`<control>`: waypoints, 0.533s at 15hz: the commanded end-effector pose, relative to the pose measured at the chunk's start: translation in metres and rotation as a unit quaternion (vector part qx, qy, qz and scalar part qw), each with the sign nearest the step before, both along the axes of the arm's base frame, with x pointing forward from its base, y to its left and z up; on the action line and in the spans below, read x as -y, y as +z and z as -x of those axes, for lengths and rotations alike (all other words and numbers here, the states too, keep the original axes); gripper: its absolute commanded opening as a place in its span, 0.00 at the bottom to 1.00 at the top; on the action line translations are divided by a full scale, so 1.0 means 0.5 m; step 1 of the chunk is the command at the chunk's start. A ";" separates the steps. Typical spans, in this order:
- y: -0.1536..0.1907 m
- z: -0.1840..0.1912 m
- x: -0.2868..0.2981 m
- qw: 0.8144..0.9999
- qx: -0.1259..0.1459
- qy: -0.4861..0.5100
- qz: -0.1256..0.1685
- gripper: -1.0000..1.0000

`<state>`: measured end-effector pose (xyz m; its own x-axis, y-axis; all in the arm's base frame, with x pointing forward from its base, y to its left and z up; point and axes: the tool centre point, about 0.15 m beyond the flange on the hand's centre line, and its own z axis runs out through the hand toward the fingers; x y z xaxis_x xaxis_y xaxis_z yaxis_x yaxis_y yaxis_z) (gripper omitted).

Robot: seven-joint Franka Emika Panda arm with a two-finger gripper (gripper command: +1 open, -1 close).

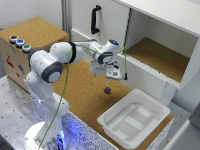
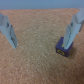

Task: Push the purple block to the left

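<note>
Jaws spread wide in the wrist view, gripping nothing, 2 pale fingers (image 2: 10, 31) angling down over cork. Block (image 2: 63, 48) right by 1 fingertip, seemingly touching its tip, but really well below it; no contact yet. Other finger well apart from it, bare cork between. So: block off-centre in the opening, on the table well below 1 jaw and not midway.

Key relation, judged: that near finger still too high to serve as the pushing face. Sideways sweep at this height would pass over the block, whichever the way. Which way counts as "left" not settled by the wrist view alone.

No long axis to speak of: roughly cubic, dark purple, nearly black, far smaller than the gripper (image 1: 106, 74). Likely to slide easily on the cork, possibly to twist if struck off-centre.

Further out, in the exterior view: block (image 1: 107, 90) low on the cork tabletop (image 1: 80, 95), directly under the gripper, only 1 arm present. White bin (image 1: 134, 118) near, toward the exterior view's right and lower. Open cupboard (image 1: 157, 55) beyond. 3 round buttons (image 1: 19, 43) on a cork-topped box at the far exterior view's left, well apart.
</note>
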<state>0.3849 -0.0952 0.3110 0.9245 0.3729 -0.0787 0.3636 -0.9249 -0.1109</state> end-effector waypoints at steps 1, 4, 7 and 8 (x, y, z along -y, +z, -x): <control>-0.019 0.048 0.058 0.993 0.052 -0.101 0.043 1.00; -0.036 0.042 0.102 0.990 0.059 -0.095 0.083 1.00; -0.013 0.030 0.122 0.981 0.066 -0.120 0.136 1.00; -0.013 0.030 0.122 0.981 0.066 -0.120 0.136 1.00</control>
<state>0.3769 -0.1490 0.3044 0.9797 0.1882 -0.0696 0.1896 -0.9818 0.0135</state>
